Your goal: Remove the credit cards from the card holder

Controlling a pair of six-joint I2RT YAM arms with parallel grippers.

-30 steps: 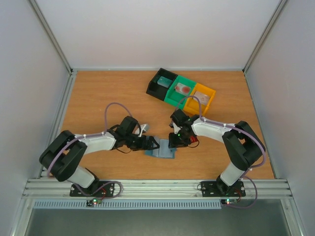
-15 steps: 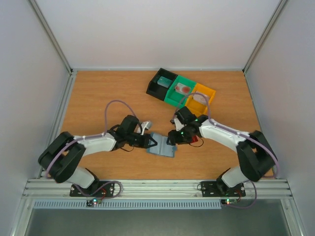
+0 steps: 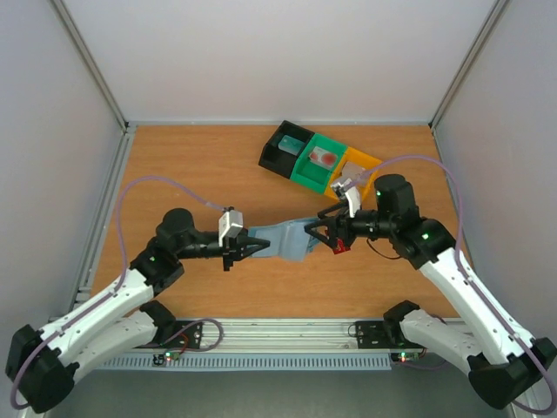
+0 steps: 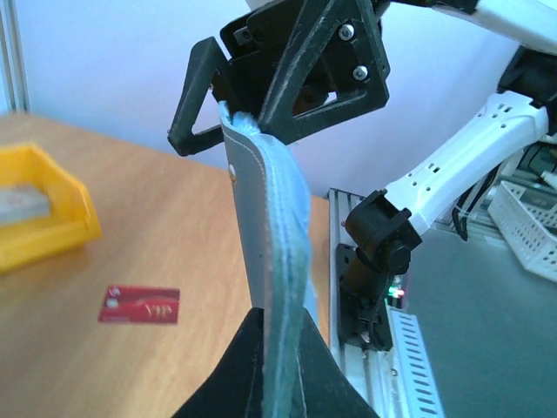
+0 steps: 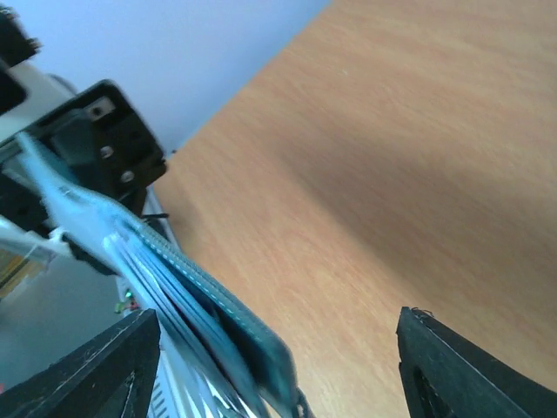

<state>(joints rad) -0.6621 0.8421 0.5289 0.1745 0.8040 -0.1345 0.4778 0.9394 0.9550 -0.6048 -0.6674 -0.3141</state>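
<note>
Card holder point(image 3: 283, 237) has risen off the table point(image 3: 174, 165)
Left gripper point(image 3: 259, 244) clamps one end; right gripper point(image 3: 315, 233) fingers spread wide, other end between them

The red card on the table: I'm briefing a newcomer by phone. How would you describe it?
On the wooden table, find the yellow bin at the right end of the bin row. Nearer the arms, below the right gripper, the red card lies flat on the wood. It is the only loose card, dark red with gold lettering, unlike the light blue card holder held aloft.
</note>
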